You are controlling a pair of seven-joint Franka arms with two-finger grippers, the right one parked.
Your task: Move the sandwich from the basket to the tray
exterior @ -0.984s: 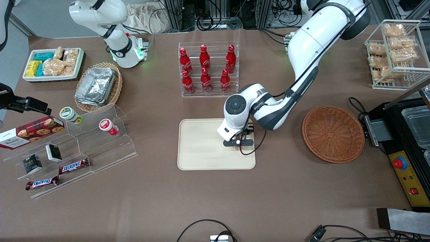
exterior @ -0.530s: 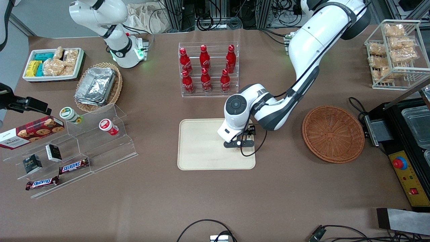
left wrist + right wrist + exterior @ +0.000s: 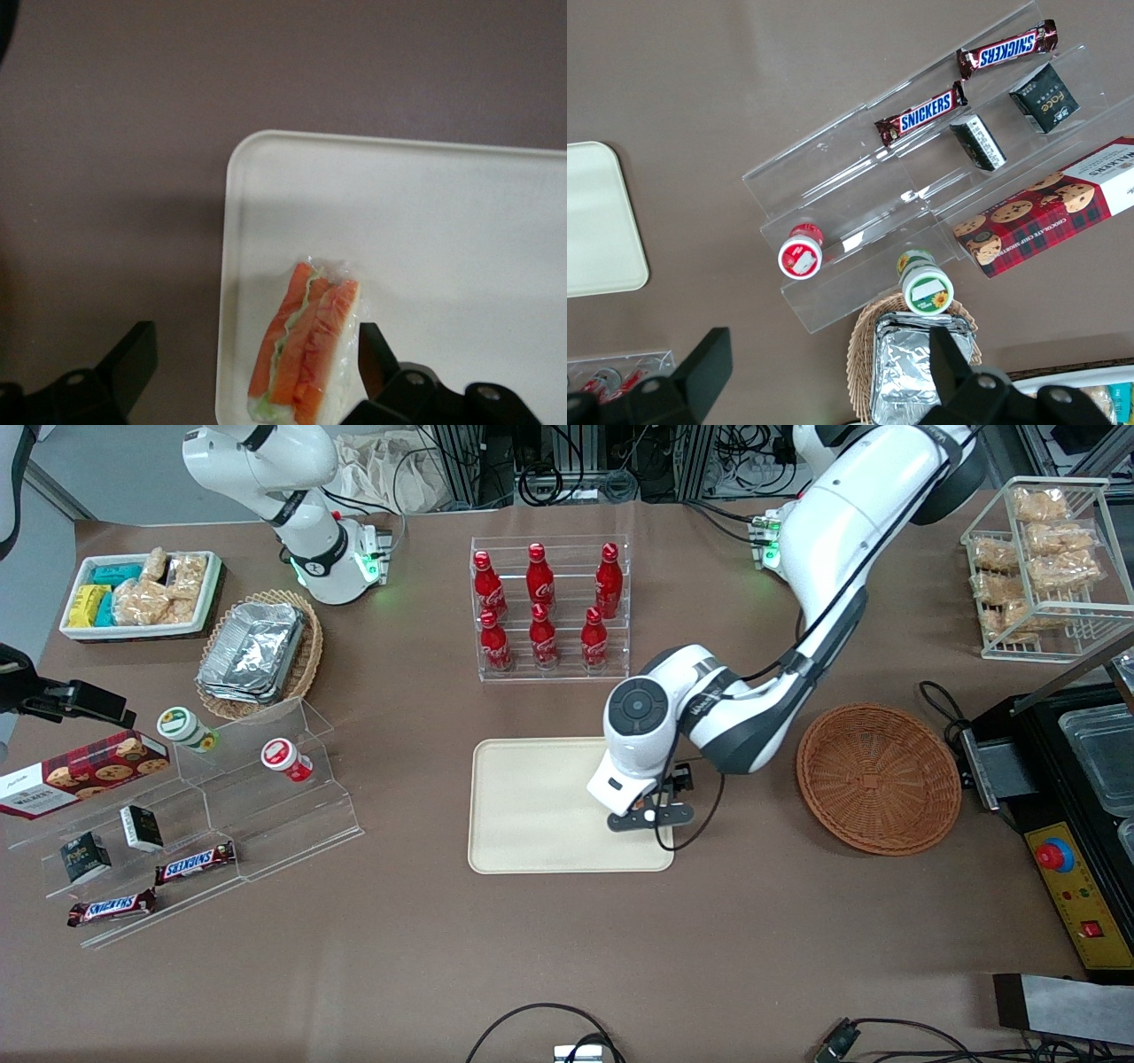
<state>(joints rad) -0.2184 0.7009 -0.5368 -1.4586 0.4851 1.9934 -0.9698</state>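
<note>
Left wrist view: the sandwich (image 3: 306, 350) was seen lying on the tray (image 3: 443, 221), close to its rounded corner and edge, directly below the tool (image 3: 252, 372). The tool's two fingers (image 3: 133, 359) were spread wide, one on each side of the wedge with a clear gap to it, and nothing was held between them. The sandwich was thus judged to be released and resting on its side, cut edge with orange and green layers turned up toward the camera.

In the front view the tool (image 3: 649, 817) was seen above the tray (image 3: 532, 815) corner nearest the basket (image 3: 879, 777), which stood well apart toward the working arm's end of the table (image 3: 797, 939) and appeared to hold nothing.

No such risk was judged to remain: although the wedge lay so near the rim, it would not be nudged over the edge by a finger if the tool were moved sideways, the tool already being lifted clear.
</note>
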